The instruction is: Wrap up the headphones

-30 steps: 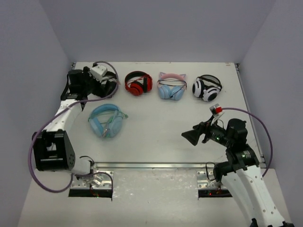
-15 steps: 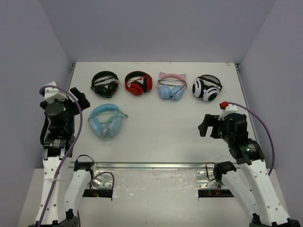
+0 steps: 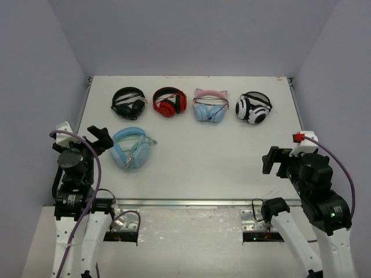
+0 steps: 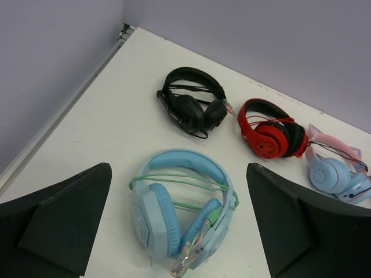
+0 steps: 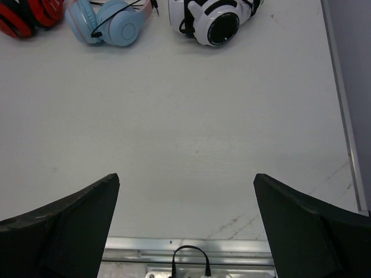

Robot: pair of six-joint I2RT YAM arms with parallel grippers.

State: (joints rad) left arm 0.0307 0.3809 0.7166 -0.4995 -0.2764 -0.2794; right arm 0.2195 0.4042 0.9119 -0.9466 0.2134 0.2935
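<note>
Left gripper [image 3: 101, 138] and right gripper [image 3: 272, 160] wide open, empty, over matte white bench [image 3: 203, 150] within plain lilac walls [image 3: 191, 35]; smooth light-blue oval-cupped headphones [image 3: 131, 147] beside left gripper.

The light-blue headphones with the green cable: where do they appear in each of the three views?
Top external: the light-blue headphones lie left of centre.
Left wrist: the light-blue headphones are low in the middle.
Right wrist: not in it.
Shared landmark: the cat-ear headphones, seen in all three views.
</note>
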